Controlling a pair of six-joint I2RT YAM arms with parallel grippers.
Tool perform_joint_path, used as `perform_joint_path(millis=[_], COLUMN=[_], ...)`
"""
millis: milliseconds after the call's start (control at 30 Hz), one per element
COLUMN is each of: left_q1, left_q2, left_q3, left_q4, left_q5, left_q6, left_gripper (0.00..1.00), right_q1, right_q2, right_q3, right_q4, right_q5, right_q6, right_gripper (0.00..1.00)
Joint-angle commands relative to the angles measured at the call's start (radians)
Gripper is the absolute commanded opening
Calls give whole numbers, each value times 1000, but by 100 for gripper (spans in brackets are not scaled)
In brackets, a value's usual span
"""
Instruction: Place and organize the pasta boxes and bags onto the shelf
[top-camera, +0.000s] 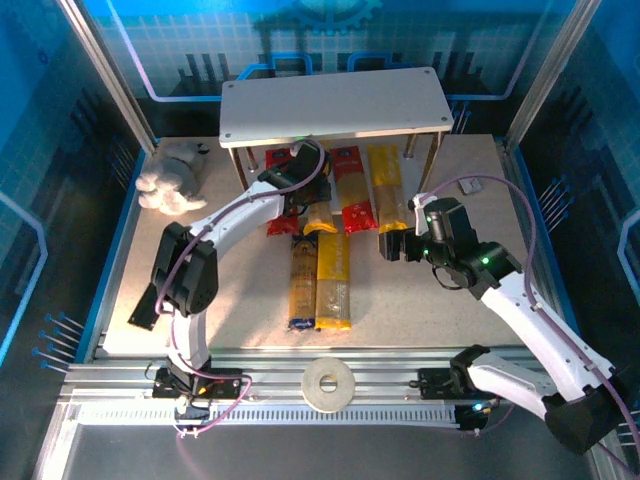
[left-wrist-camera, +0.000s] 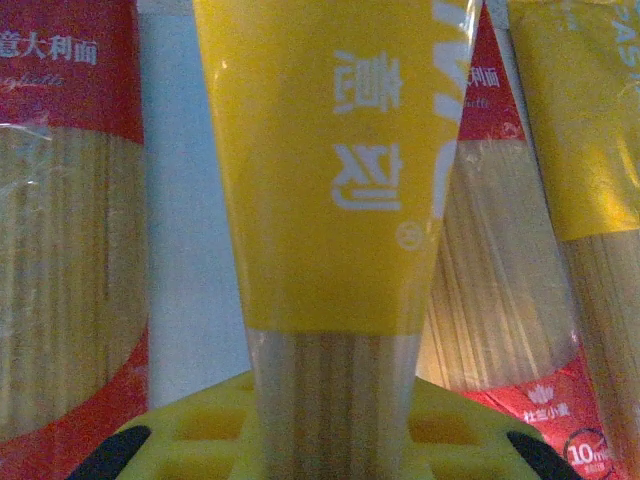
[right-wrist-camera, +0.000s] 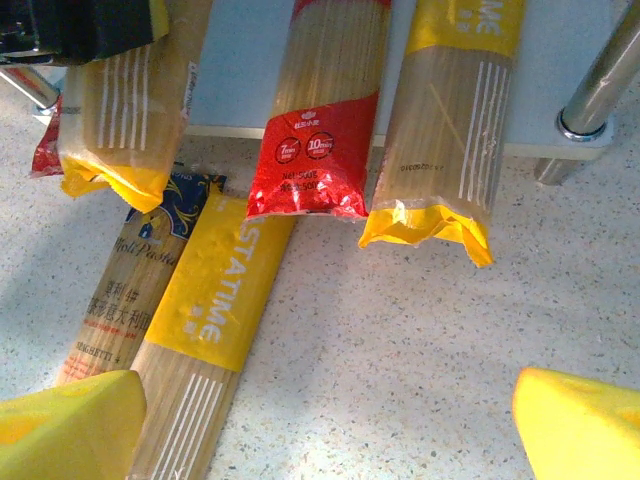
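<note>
left gripper is reached in under the top board of the shelf. in the left wrist view its yellow fingers sit either side of the held yellow pack, closed on it; that pack's near end pokes out towards me. the lower board carries the far ends of four packs side by side: left red pack, the held one, middle red pack and right yellow pack. from the right wrist i see the near ends of the middle red pack and right yellow pack hanging past the board edge over the table. two packs lie flat on the table in front of the shelf, touching along their length: blue-ended pack on the left, loose yellow pack on the right. right gripper hangs just right of the right yellow pack, jaws spread wide and holding nothing, fingertips at the frame's bottom corners. beige ring rests on the rail between the arm bases.
</note>
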Motion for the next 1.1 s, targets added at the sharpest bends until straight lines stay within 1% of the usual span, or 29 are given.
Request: perform_joint_path(millis=[0, 133, 367, 633, 833, 1000, 1033, 1067], left_q1=[44, 63, 86, 86, 84, 83, 83, 83], left_q2=[28, 56, 68, 116, 154, 170, 171, 171], left_q3=[73, 84, 77, 120, 157, 163, 158, 154], left_q4=[97, 87, 123, 133, 137, 115, 113, 113], left_q5=[-24, -28, -19, 20, 71, 73, 71, 70], left_q6=[-7, -18, -30, -45, -62, -59, -58, -59], left_gripper=[0, 0, 0, 0, 0, 0, 1, 5], right_q1=[-18, -27, -40, -42, -44, -46, -47, -47], right_q2=[1, 4, 21, 26, 31, 36, 36, 36], right_q3=[-8, -14, -21, -27, -28, -28, -28, -28], right_q4=[-5, -5, 5, 10, 14, 20, 21, 23], right_q5=[-21, -23, -45, -45, -47, -51, -51, -53], right_q6=[-16, -16, -11, -5, -4, -4, -4, -4], right_gripper=[95, 95, 95, 95, 95, 95, 95, 95])
